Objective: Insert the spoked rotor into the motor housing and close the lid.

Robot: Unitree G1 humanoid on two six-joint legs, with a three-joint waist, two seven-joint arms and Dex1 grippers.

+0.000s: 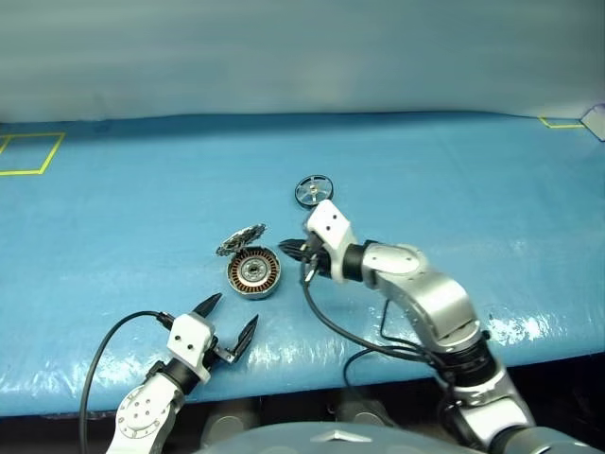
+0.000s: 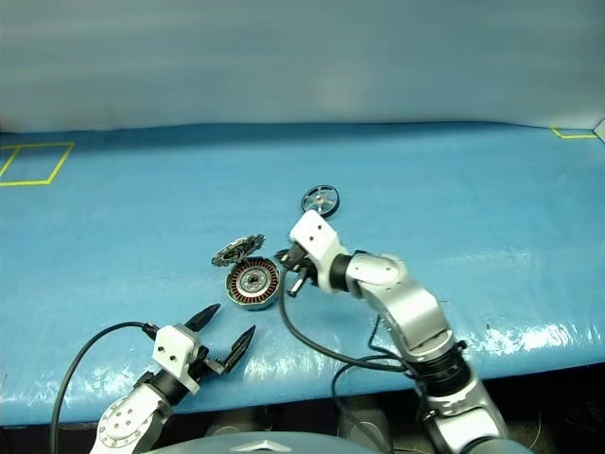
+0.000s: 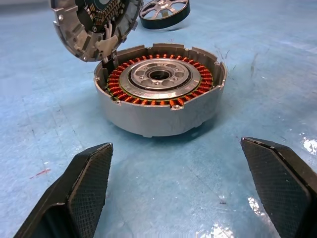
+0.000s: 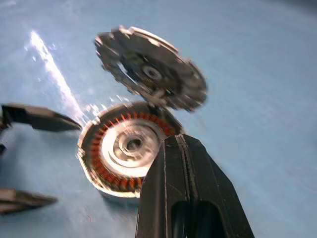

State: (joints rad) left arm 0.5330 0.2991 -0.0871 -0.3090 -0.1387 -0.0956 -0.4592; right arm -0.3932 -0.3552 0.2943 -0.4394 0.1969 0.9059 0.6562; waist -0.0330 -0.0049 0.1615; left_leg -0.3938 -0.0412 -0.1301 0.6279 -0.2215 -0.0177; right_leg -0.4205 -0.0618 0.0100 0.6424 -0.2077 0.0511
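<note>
**Housing open on the blue tabletop, rotor still outside it**

Near the middle of the blue tabletop (image 1: 142,218) sits the motor housing (image 1: 253,272), its ring of copper-coloured windings and silver centre bearing facing up and uncovered. At its far-left edge the lid (image 1: 241,239) stands tilted up on its hinge, patterned inner face turned toward the housing. Beyond the housing and a little to my right, the spoked rotor (image 1: 313,190) lies flat on the tabletop, well apart from the housing and untouched by either of my grippers.

My right gripper (image 1: 288,250) is just beside the right side of the housing, pointing across toward my left. Its two black fingers are clenched together with nothing between them. In my right wrist view the closed fingers (image 4: 185,193) overlap the near rim of the housing, but I cannot tell whether they touch it.

My left gripper (image 1: 227,326) sits at the near edge of the tabletop, short of the housing, pointing toward it. Its jaws are spread wide and hold nothing; in my left wrist view the housing shows between the two textured pads (image 3: 89,183), some way ahead of them.
</note>
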